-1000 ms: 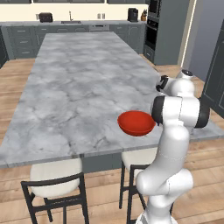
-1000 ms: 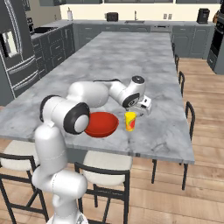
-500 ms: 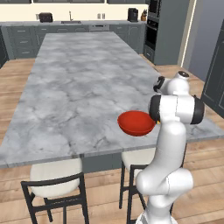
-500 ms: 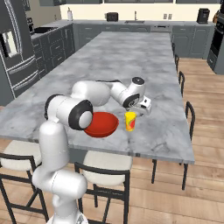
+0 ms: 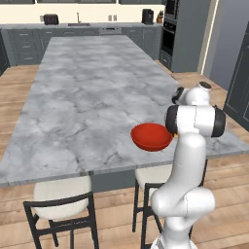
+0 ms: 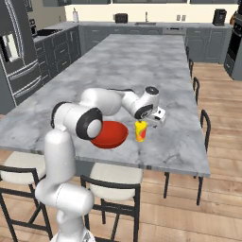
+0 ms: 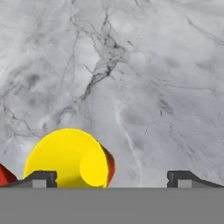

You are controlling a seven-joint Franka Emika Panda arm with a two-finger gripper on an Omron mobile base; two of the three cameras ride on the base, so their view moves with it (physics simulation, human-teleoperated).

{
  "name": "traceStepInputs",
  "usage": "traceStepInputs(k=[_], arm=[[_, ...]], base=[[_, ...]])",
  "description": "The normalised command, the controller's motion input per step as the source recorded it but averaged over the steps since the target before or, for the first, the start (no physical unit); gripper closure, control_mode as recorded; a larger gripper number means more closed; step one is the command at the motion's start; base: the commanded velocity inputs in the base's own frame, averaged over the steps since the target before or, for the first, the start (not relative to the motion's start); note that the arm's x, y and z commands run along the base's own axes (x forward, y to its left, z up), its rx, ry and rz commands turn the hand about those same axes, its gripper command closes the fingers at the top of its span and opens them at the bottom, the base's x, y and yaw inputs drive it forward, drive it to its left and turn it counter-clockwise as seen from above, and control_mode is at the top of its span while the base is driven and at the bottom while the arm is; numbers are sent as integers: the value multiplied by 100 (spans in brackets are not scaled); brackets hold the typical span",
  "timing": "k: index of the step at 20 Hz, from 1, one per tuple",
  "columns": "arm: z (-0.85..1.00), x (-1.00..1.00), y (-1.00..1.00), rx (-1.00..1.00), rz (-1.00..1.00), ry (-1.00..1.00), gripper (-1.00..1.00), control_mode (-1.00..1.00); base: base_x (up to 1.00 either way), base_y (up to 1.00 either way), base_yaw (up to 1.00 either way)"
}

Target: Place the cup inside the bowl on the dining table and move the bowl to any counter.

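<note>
The yellow cup (image 6: 140, 131) stands upright on the dining table (image 6: 142, 61) near its front edge, just right of the red bowl (image 6: 111, 134) and apart from it. My gripper (image 6: 151, 123) hovers open just above and slightly right of the cup. Looking down in the hand view, the cup (image 7: 70, 157) sits between the wide-apart fingertips (image 7: 41, 178), close to the left one, with a sliver of the bowl (image 7: 4, 175) at the edge. From the left base view, the bowl (image 5: 151, 136) lies on the table (image 5: 87, 97), partly behind my arm.
Stools (image 6: 111, 182) are tucked under the table's near edge, and chairs (image 6: 203, 123) line its right side. Dark grey counters (image 6: 142, 26) with a sink run along the back wall. A fridge (image 6: 16, 52) stands at the left.
My hand has eased slightly down and right over the cup, and the elbow has shifted a little. Cup and bowl have not moved; the jaws stay wide.
</note>
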Motion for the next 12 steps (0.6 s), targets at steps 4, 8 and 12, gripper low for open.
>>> traceStepInputs(k=[4, 8, 12], arm=[[-14, 0, -4, 0, 0, 0, -100, -100], [-17, 0, 0, 0, 0, 0, -100, -100], [-19, 2, 0, 0, 0, 0, -100, -100]], base=[[0, 0, 0], [0, 0, 0], [0, 0, 0]])
